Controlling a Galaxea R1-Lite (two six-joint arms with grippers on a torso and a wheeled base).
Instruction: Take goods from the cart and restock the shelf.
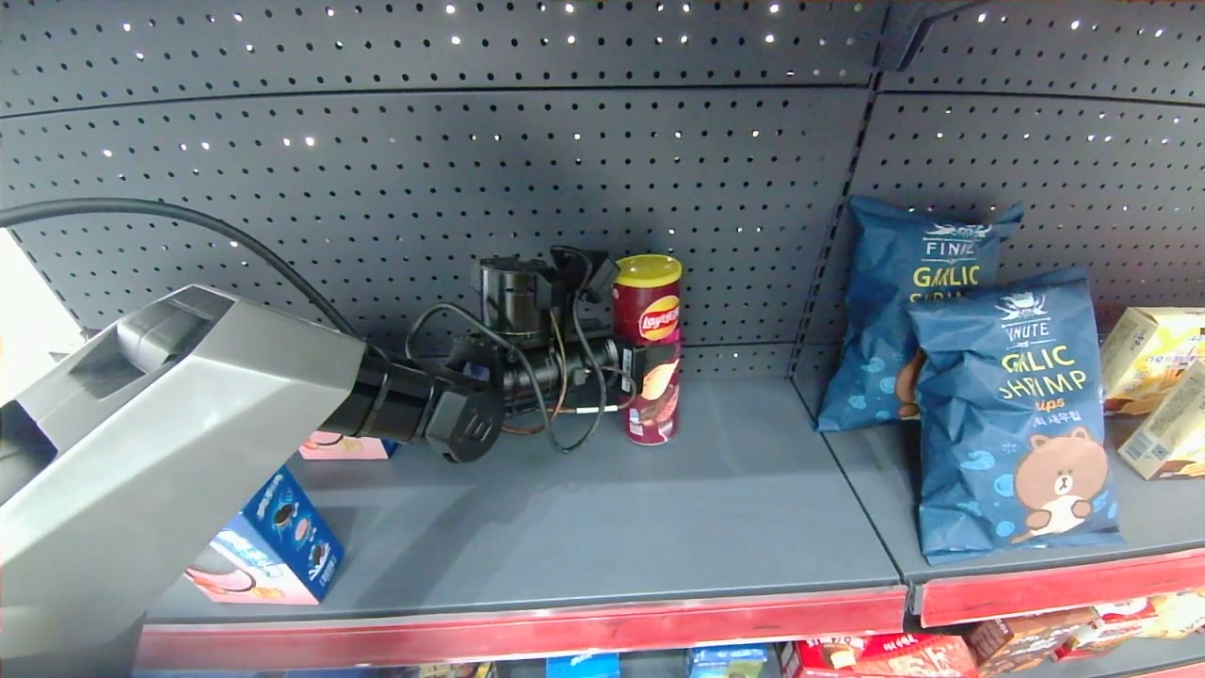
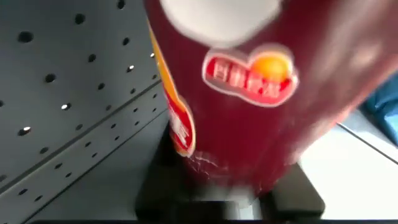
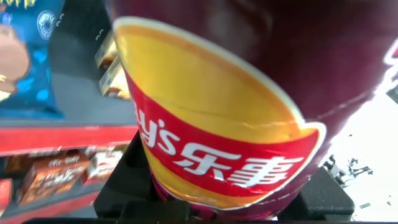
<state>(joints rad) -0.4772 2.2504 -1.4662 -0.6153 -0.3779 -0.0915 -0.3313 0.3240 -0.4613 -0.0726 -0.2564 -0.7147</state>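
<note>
Mostly open, the grey metal shelf (image 1: 734, 490) is leaving room frontward. At its back, the left claw (image 1: 650, 377) is gripping a dark red cylindrical chip can (image 1: 651, 414) with a yellow lid. The right claw (image 3: 217, 211) is clasping a cropped maroon can (image 3: 249, 93).

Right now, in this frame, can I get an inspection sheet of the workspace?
Surface: grey shelf with a red front edge.
Job's things: chips can upright at the shelf's back; second chips can in the right gripper.
Clutter: two blue snack bags, yellow boxes, blue biscuit box, pink box.
Grippers: left gripper at the standing can; right gripper shut on the second can.
Cables: black cable and loose wires along the left arm.
Surroundings: perforated back panel; stocked lower shelf.
</note>
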